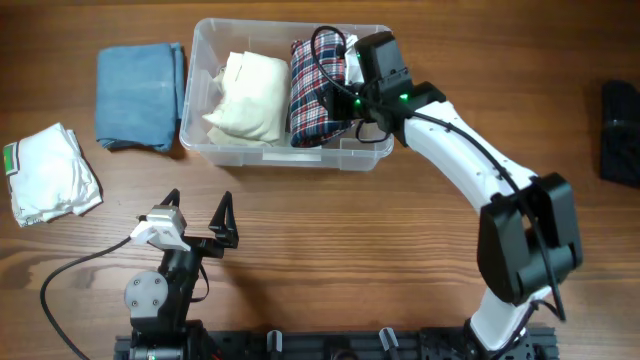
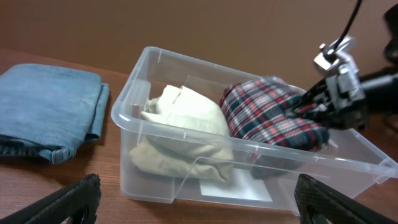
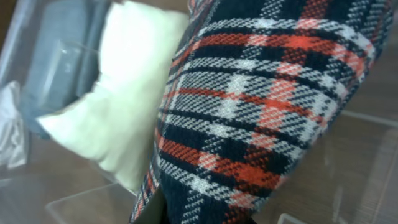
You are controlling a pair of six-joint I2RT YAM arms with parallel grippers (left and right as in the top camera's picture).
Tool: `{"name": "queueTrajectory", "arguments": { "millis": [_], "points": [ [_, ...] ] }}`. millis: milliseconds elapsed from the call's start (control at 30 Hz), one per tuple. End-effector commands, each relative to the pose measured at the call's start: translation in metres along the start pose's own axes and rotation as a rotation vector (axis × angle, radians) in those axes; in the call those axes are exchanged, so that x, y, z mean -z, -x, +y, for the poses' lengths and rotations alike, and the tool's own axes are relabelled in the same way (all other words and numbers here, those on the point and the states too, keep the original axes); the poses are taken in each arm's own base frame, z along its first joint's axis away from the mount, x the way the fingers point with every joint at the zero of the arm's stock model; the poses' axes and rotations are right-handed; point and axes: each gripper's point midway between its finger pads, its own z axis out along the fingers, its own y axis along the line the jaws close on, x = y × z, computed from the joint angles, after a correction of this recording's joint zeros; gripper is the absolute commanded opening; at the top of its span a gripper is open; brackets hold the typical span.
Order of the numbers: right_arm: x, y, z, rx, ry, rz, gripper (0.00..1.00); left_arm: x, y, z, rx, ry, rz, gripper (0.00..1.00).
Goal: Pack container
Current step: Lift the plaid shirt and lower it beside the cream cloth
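Observation:
The clear container (image 1: 197, 142) stands at the back middle of the table, its white label (image 2: 236, 190) on the near long side. Inside lie a cream cloth (image 1: 248, 95) on the left and a red, navy and white plaid cloth (image 1: 315, 95) on the right. My right gripper (image 1: 347, 82) reaches into the container's right end and is shut on the plaid cloth (image 2: 267, 115), which fills the right wrist view (image 3: 261, 106). My left gripper (image 1: 198, 212) is open and empty over the table in front of the container; its two finger tips frame the left wrist view (image 2: 199, 208).
A folded blue cloth (image 1: 140, 95) lies left of the container. A folded white cloth with a green patch (image 1: 50, 172) lies at the left edge, about midway between front and back. A black object (image 1: 620, 118) sits at the right edge.

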Motion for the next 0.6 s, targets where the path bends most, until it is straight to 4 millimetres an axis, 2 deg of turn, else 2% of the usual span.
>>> {"name": "queueTrajectory", "arguments": {
  "millis": [0, 100, 200, 233, 267, 300, 333, 400, 467, 567],
  "points": [
    [-0.014, 0.004, -0.005, -0.067, -0.013, -0.017, 0.04, 0.000, 0.000, 0.004, -0.006, 0.017, -0.005, 1.00],
    [-0.021, 0.005, -0.009, -0.192, -0.019, -0.026, 0.04, 0.000, 0.000, 0.004, -0.006, 0.017, -0.005, 1.00],
    [-0.021, 0.004, -0.006, -0.210, -0.008, -0.022, 0.04, 0.000, 0.000, 0.004, -0.006, 0.017, -0.005, 1.00],
    [-0.021, 0.004, -0.006, -0.210, -0.004, -0.018, 0.19, 0.000, 0.000, 0.004, -0.006, 0.017, -0.005, 1.00],
    [-0.021, 0.003, -0.005, -0.210, 0.000, -0.012, 0.53, 0.000, 0.000, 0.004, -0.006, 0.017, -0.005, 1.00],
    [-0.021, 0.002, -0.005, -0.211, -0.001, -0.008, 0.82, 0.000, 0.000, 0.004, -0.006, 0.017, -0.005, 1.00],
    [-0.021, 0.001, -0.006, -0.209, -0.003, -0.004, 0.91, 0.000, -0.001, 0.004, -0.006, 0.017, -0.005, 1.00],
    [-0.021, -0.001, -0.002, -0.181, 0.015, 0.008, 0.98, 0.000, 0.000, 0.004, -0.006, 0.017, -0.005, 1.00],
    [-0.020, -0.002, -0.001, -0.158, 0.019, 0.011, 0.99, 0.000, 0.000, 0.004, -0.006, 0.017, -0.005, 1.00],
    [-0.007, 0.008, 0.005, -0.086, 0.027, -0.020, 0.98, 0.000, 0.000, 0.004, -0.006, 0.017, -0.005, 1.00]
  ]
}}
